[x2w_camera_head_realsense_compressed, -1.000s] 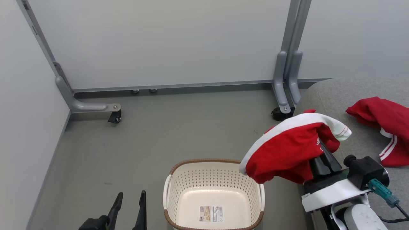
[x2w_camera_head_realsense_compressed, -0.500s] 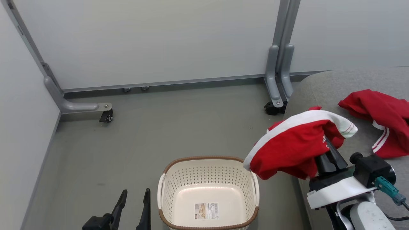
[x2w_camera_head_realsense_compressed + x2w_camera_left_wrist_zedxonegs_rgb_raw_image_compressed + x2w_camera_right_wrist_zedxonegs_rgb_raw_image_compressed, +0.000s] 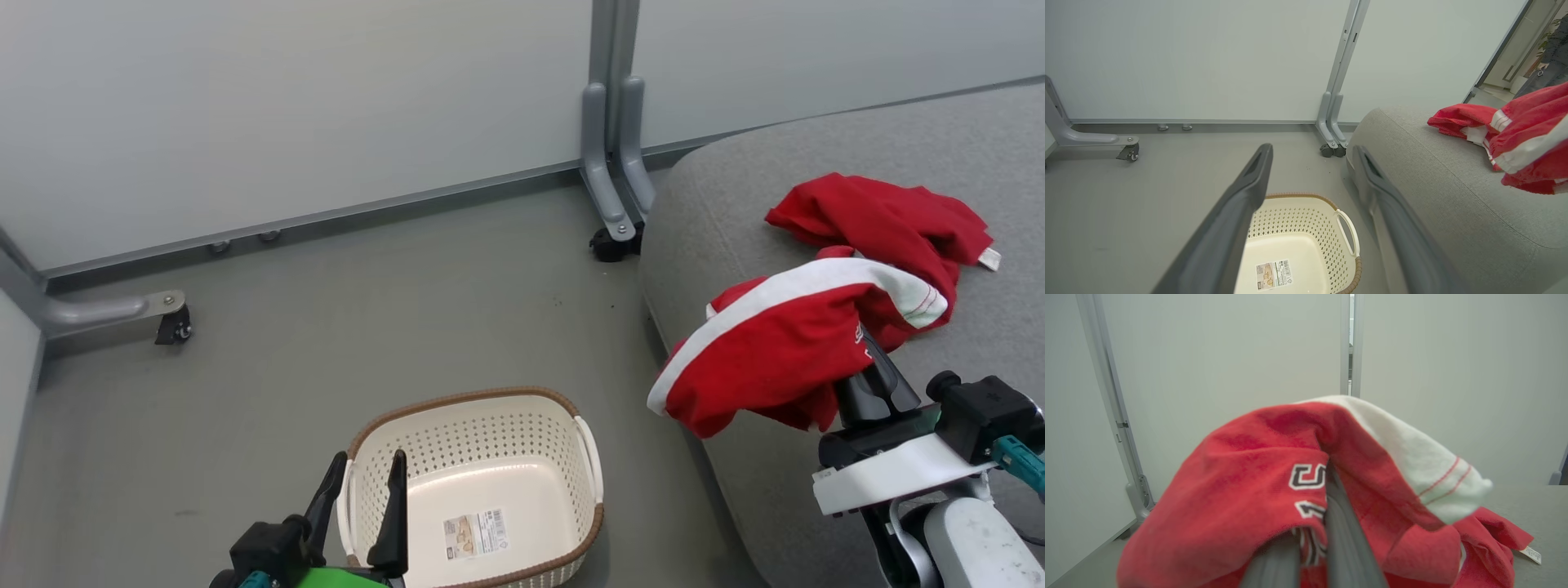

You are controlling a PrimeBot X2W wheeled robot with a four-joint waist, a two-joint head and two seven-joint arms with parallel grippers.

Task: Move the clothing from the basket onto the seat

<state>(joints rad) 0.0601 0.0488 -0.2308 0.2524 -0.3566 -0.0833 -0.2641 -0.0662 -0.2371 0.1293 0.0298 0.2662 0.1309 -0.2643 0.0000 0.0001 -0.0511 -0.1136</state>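
A red garment with a white band (image 3: 784,343) hangs draped over my right gripper (image 3: 867,355), which is shut on it above the left edge of the grey seat (image 3: 735,220). In the right wrist view the same garment (image 3: 1257,482) covers my fingers (image 3: 1343,535). Another red garment (image 3: 886,216) lies crumpled on the seat just behind. The cream basket (image 3: 473,482) with a brown rim stands on the floor, holding just a label sticker. My left gripper (image 3: 365,500) is open at the basket's left rim; in the left wrist view it (image 3: 1312,163) hovers above the basket (image 3: 1298,245).
Grey partition panels stand behind, with a double post foot on castors (image 3: 612,237) beside the seat's far corner and another castor foot (image 3: 167,322) at the left. Grey floor (image 3: 367,310) lies between the panels and the basket.
The head view has swung right, so the scene shifts left. My right gripper has carried the held garment from over the floor beside the basket to above the seat's edge, nearer the lying garment.
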